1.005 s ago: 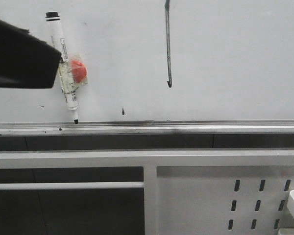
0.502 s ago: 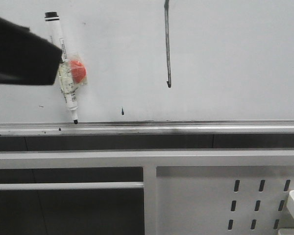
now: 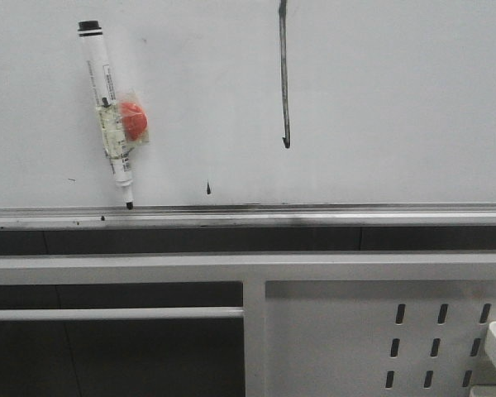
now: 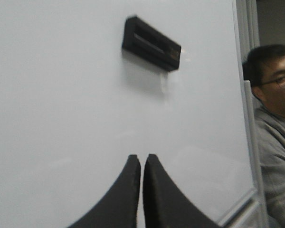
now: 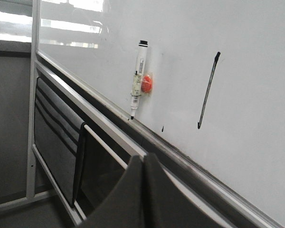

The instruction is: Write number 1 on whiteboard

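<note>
The 1 (image 3: pixel 284 74) stands drawn on the whiteboard (image 3: pixel 397 99), a long thin stroke running up out of the front view, with a tiny hook at its foot. So the writing looks done. The marker (image 3: pixel 106 107) hangs well left of it, stuck to the board by a red magnet (image 3: pixel 133 121), tip just above the ledge (image 3: pixel 314 217); parked there, it is out of the stroke's way and cannot smear it. The left gripper (image 4: pixel 141 164) faces bare board, fingers together and holding nothing. The right gripper (image 5: pixel 143 164) hangs back from the board, its fingers seemingly closed too, though they are dim.
</note>
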